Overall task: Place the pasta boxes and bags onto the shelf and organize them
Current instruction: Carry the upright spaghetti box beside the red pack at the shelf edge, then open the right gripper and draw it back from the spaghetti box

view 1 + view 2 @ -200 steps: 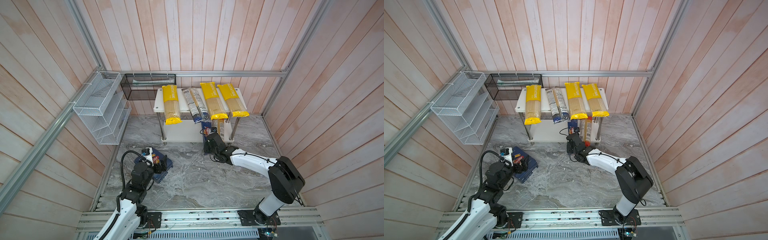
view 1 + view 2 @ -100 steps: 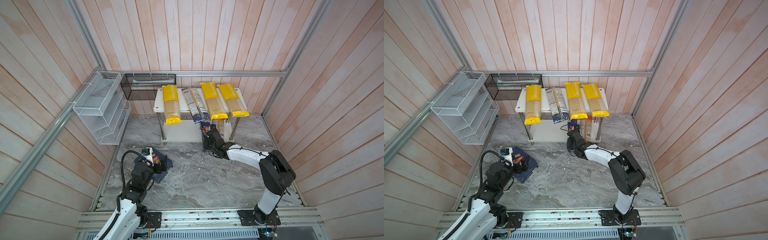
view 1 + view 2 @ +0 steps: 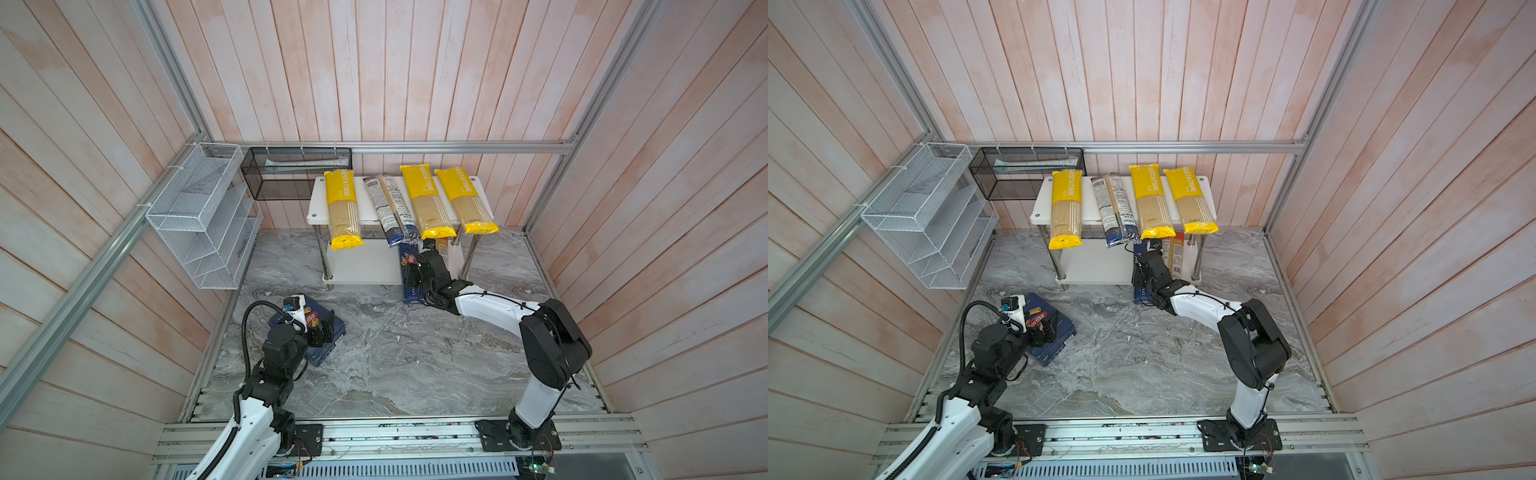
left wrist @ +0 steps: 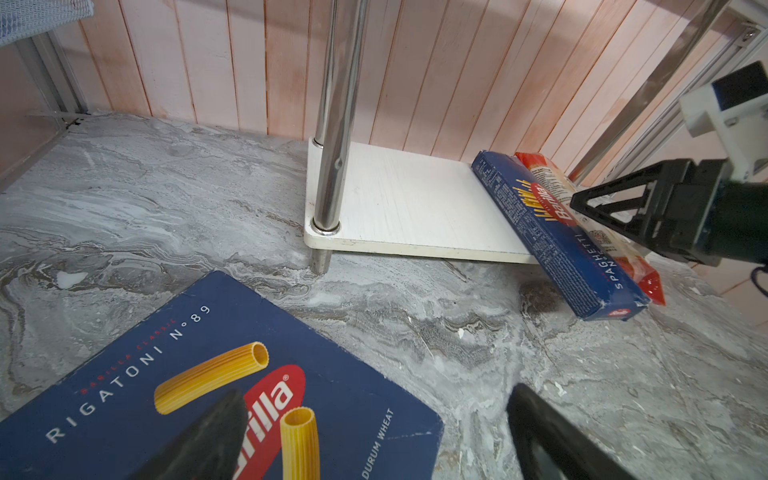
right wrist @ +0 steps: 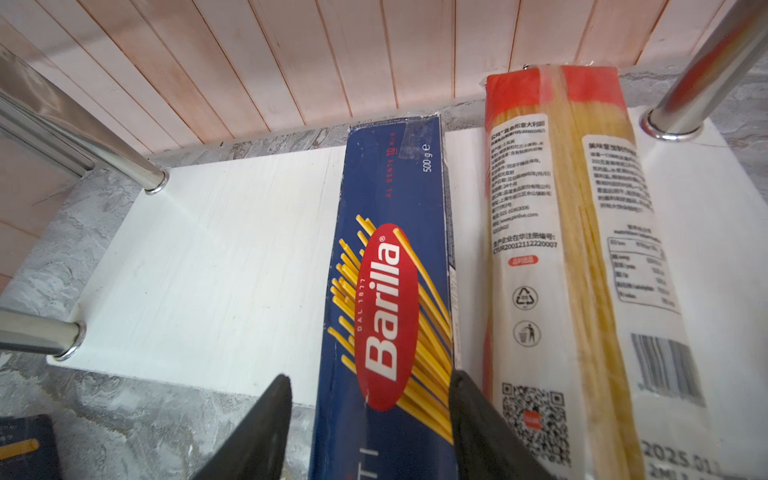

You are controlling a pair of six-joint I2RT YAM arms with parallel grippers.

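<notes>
Right hand (image 5: 369, 374), now further forward, spreads off the spaghetti box (image 5: 390, 187), releasing it; next, nudge it fully onto the shelf (image 5: 208, 249).

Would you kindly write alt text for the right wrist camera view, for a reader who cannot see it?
The right gripper, jaws open, straddles a dark blue Barilla spaghetti box that lies lengthwise on the shelf's white lower board, its near end sticking out past the front edge. A red-ended spaghetti bag with a white label lies close beside it.
</notes>
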